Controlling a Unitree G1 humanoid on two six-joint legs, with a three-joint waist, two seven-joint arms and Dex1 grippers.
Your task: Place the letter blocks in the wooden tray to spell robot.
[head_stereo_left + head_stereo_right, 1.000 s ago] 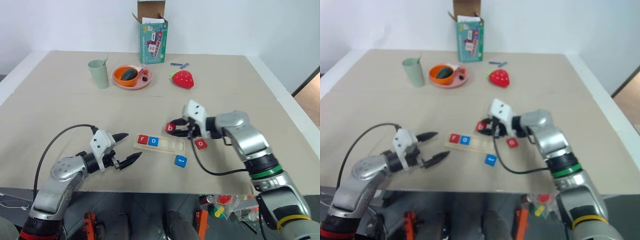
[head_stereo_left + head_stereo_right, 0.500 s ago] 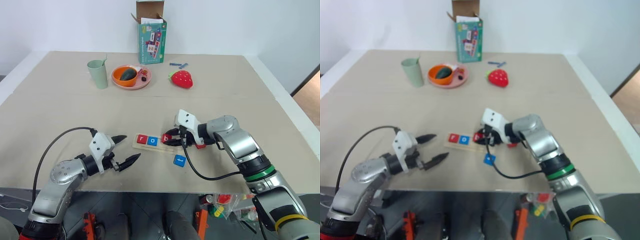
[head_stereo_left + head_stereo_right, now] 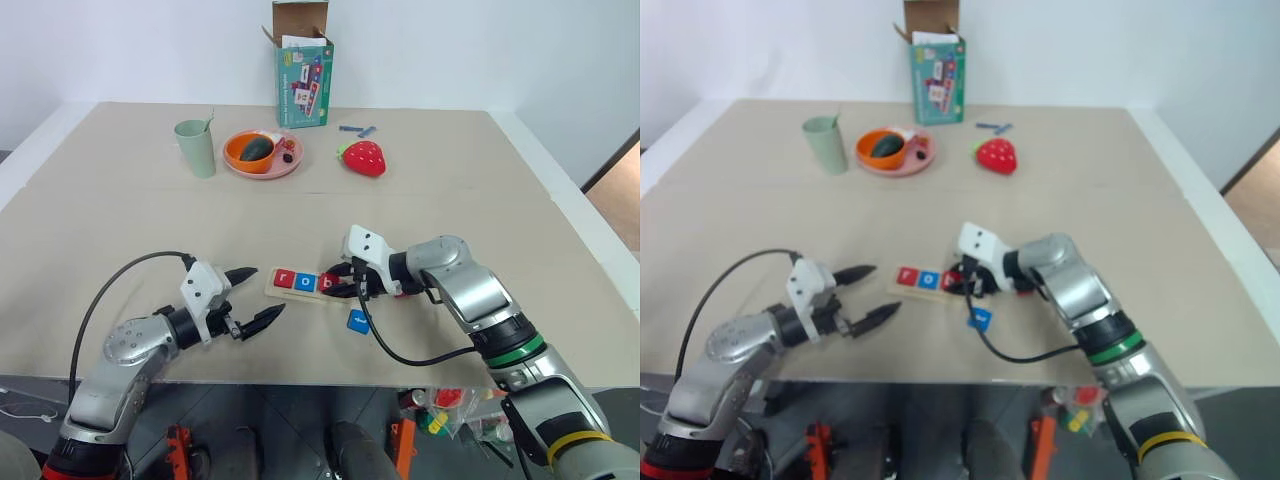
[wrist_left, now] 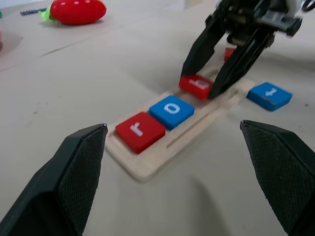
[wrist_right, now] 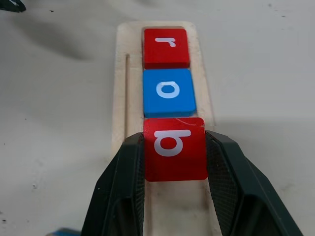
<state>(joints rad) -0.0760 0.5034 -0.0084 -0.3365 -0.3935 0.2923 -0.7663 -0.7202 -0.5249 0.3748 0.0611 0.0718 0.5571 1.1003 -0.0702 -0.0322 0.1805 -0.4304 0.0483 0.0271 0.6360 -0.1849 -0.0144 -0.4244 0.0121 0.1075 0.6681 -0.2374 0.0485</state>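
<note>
We see the wooden tray (image 3: 316,288) lying near the table's (image 3: 120,215) near edge, about midway along it, with its long axis running roughly parallel to that edge and its left end just ahead of the left gripper (image 3: 250,297). At that left end sit a red "r" block (image 3: 285,279) and a blue "o" block (image 3: 306,283), flat in the groove and touching each other. The right gripper (image 5: 173,162) has its two fingers (image 5: 126,182) clamped on the side edges of the red "b" block (image 5: 173,148), which meets the blue "o" and is tilted a little, not yet lying flat in the groove. A second ago we saw this block held clear of the tray, beyond its far side; it has since been carried toward the near side and lowered to the third place. The left gripper hovers with its fingers spread wide, gripping nothing, unchanged from before. A blue "t" block (image 3: 359,321) lies on the table just on the near side of the tray's right part. Another red block (image 4: 228,53) sits behind the right gripper. Toward the far edge we find a strawberry toy (image 3: 364,158), a pink plate with an orange bowl on it, a green cup (image 3: 196,148) and a teal box (image 3: 306,72).
</note>
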